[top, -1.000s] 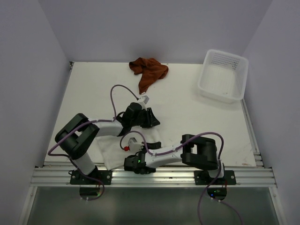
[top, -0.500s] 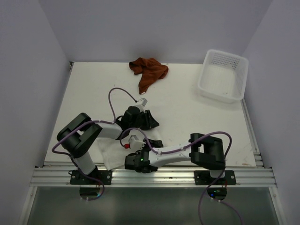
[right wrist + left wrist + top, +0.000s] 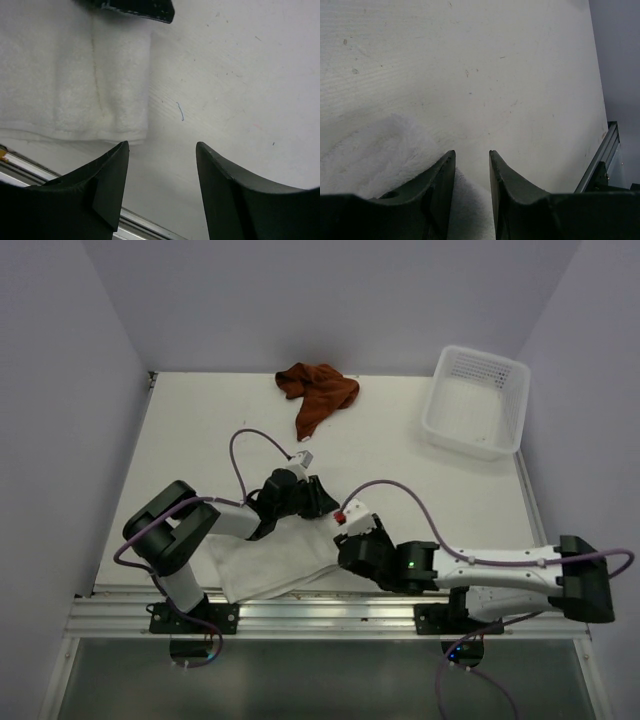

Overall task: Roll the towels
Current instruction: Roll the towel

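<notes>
Two unrolled towels are seen on the table (image 3: 200,440), placed here against the white basket (image 3: 468,447).
The rust-brown towel (image 3: 318,395) is crumpled well to the left of the basket. The white towel (image 3: 270,565) is spread flat far to the basket's near left. The left gripper (image 3: 318,497) (image 3: 471,152) is set on the towel corner nearest the basket, its fingers slightly apart; whether cloth is pinched cannot be told. The right gripper (image 3: 342,548) (image 3: 161,144) is held wide apart and empty beside the towel's basket-side edge.
</notes>
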`<state>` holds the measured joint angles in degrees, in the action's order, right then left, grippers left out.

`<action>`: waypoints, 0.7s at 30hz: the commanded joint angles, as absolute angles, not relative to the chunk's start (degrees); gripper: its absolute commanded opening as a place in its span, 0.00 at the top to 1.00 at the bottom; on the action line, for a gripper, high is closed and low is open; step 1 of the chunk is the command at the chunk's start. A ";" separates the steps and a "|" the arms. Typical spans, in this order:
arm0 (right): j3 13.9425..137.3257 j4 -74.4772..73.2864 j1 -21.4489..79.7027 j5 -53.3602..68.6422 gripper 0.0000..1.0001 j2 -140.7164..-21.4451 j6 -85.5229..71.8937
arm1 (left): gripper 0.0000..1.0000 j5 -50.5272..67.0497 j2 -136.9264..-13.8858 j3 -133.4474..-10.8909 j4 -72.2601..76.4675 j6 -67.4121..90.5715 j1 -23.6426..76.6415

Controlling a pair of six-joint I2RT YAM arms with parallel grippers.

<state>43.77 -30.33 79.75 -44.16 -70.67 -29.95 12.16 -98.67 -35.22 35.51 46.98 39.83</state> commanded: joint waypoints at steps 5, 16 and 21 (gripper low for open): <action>28.92 -6.34 62.86 -18.65 0.39 -53.35 -37.33 | 0.62 9.49 -98.53 -33.57 29.53 45.88 39.90; 20.40 12.21 55.20 -4.57 0.39 -63.36 -46.67 | 0.62 9.05 -98.00 -34.72 27.51 45.26 39.90; 18.37 16.95 53.35 -1.59 0.39 -67.05 -46.85 | 0.62 9.05 -97.65 -34.80 26.98 44.91 39.81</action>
